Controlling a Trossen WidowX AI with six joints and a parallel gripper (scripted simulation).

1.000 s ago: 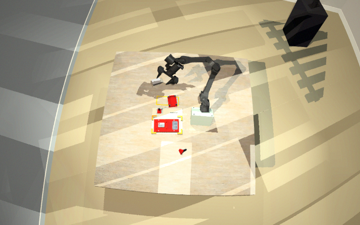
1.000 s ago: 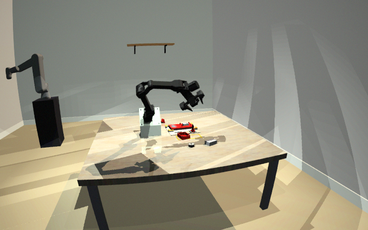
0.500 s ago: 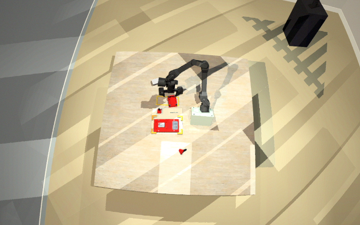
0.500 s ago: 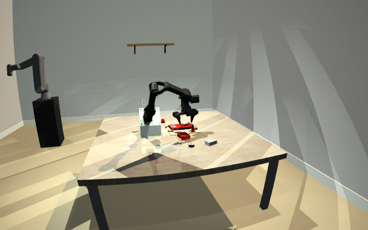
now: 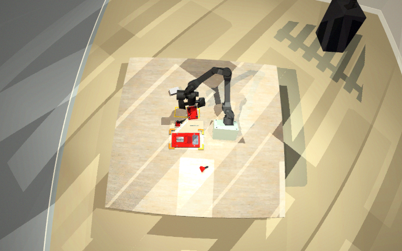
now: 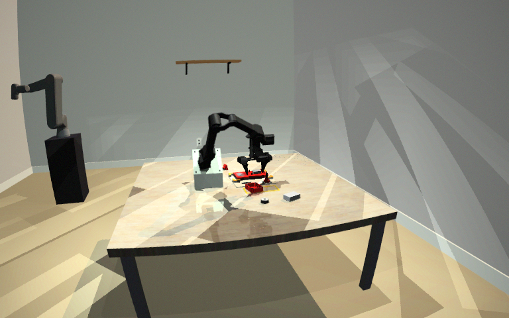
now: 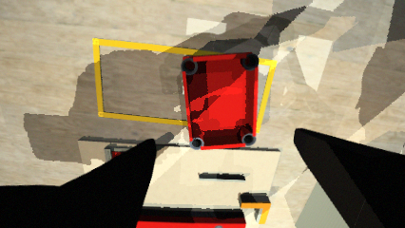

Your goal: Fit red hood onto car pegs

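Observation:
The red hood lies on the table, roof down, its hollow side and four dark-ringed corner bosses facing up. It overlaps the right part of a yellow outline. The red chassis sits in the jig; only its edge shows in the wrist view. The engine and pegs are too small to make out well. My gripper is open and empty, pointing down above the hood. In the wrist view the hood shows between and beyond the fingertips, not touched.
The jig has orange corner brackets. A small red part with a black lever stands beside the chassis. Another red part lies beyond it. A white block and a dark ring lie on the hood's other side.

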